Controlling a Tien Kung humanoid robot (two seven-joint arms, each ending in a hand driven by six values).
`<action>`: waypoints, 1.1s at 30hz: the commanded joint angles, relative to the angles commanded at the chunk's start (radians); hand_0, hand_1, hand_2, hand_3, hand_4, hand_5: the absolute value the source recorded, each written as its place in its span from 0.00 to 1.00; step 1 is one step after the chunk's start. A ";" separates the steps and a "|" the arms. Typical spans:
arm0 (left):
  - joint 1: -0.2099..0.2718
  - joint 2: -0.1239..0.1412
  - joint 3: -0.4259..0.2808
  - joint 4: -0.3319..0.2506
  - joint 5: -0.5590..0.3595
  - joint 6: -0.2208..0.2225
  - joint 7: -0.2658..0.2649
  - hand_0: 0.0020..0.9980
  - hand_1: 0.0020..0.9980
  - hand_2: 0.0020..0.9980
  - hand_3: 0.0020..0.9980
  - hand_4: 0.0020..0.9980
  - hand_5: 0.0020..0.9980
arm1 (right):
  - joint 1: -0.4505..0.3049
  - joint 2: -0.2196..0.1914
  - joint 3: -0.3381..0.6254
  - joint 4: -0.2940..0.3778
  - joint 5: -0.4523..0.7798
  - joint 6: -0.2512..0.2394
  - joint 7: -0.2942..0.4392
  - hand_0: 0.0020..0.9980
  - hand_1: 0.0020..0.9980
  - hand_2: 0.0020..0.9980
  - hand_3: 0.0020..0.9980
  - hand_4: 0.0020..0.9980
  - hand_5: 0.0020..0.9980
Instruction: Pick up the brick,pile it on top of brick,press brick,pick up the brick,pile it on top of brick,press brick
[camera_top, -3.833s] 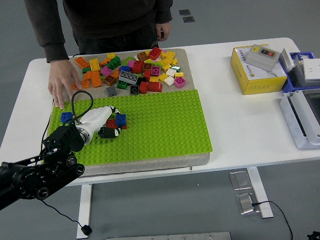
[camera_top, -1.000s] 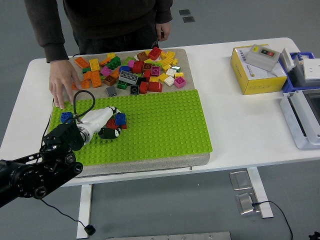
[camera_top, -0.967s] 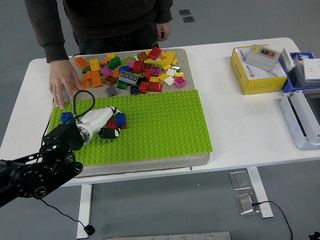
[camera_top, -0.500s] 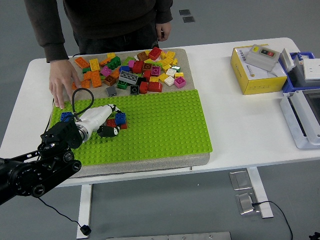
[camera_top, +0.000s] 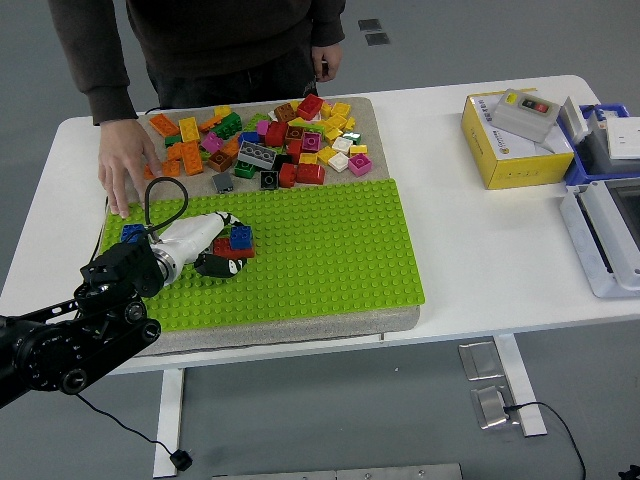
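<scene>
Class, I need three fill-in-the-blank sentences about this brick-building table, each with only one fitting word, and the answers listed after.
1. The left robot hand is at a blue brick on the ______ studded baseplate.
2. The heap of loose coloured bricks lies on the ______ side of the baseplate.
3. The person's hand rests flat beside the heap, at the picture's ______.

Missing words: green; far; left

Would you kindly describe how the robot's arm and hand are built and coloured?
The left arm is black, with round joint housings. A black cable loops above the wrist. The left hand has a white shell and black fingers.
</scene>
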 joint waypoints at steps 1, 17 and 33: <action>-0.001 0.001 -0.002 -0.001 0.000 0.000 -0.001 0.96 0.99 1.00 0.89 0.74 0.38 | 0.000 0.000 0.000 0.000 -0.001 0.000 0.000 0.59 0.52 0.51 0.68 0.10 0.93; -0.011 0.029 -0.033 -0.022 -0.011 -0.015 -0.014 0.96 0.99 1.00 0.89 0.75 0.39 | 0.003 -0.001 0.010 0.000 -0.014 0.001 -0.002 0.59 0.52 0.52 0.68 0.10 0.93; 0.034 0.156 -0.169 -0.241 -0.028 -0.037 -0.042 0.98 1.00 1.00 0.75 0.76 0.55 | 0.001 -0.004 0.016 -0.001 -0.017 0.001 -0.002 0.60 0.52 0.51 0.68 0.10 0.93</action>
